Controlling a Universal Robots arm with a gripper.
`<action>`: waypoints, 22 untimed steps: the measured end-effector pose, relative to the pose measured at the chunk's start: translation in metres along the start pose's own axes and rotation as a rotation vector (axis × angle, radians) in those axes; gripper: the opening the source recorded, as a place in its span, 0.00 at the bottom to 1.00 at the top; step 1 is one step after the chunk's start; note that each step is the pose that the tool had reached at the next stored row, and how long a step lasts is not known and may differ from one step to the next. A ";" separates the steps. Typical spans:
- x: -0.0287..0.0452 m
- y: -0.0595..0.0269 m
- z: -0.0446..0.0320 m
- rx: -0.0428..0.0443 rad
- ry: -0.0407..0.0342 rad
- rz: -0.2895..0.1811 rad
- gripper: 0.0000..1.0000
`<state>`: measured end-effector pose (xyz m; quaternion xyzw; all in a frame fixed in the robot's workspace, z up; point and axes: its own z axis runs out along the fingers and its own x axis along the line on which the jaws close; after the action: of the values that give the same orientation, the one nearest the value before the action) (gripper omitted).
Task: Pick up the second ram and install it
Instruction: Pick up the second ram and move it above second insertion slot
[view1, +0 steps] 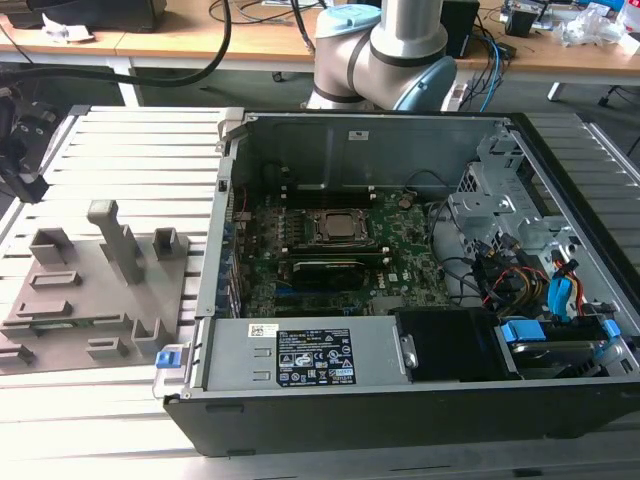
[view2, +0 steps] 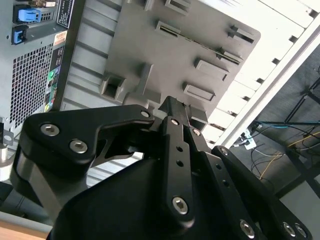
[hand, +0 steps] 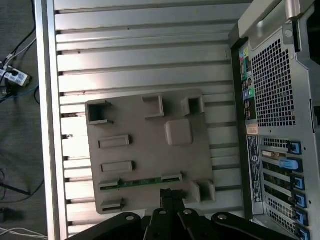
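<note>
**Ram in tray, tool empty**

The tool (hand: 167, 192) hangs over the grey tray (hand: 150, 150), its jaws closed together and gripping nothing. The ram (hand: 136, 183) sits in a tray slot, near the tool's tips. In the exterior view, the tray lies at nine o'clock from the open case (view1: 400, 425) on the table (view1: 130, 150).

Matt grey plastic tray (hand: 150, 150), smooth ribbed metal table (hand: 150, 50), matt black end effector (hand: 167, 194).

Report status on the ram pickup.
Gripper shut, empty, over the tray. Ram lying in its tray slot, untouched. Nothing blocking it.
</note>
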<state>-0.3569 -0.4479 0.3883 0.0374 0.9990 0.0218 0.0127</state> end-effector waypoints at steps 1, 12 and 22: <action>0.0000 0.0000 0.0000 0.0000 0.0000 -0.001 0.11; 0.0000 -0.0001 0.0000 -0.0040 0.0075 -0.168 0.11; 0.0000 0.0000 0.0000 -0.0067 0.0126 -0.282 0.11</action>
<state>-0.3569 -0.4480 0.3883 -0.1035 0.9943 0.0234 0.0095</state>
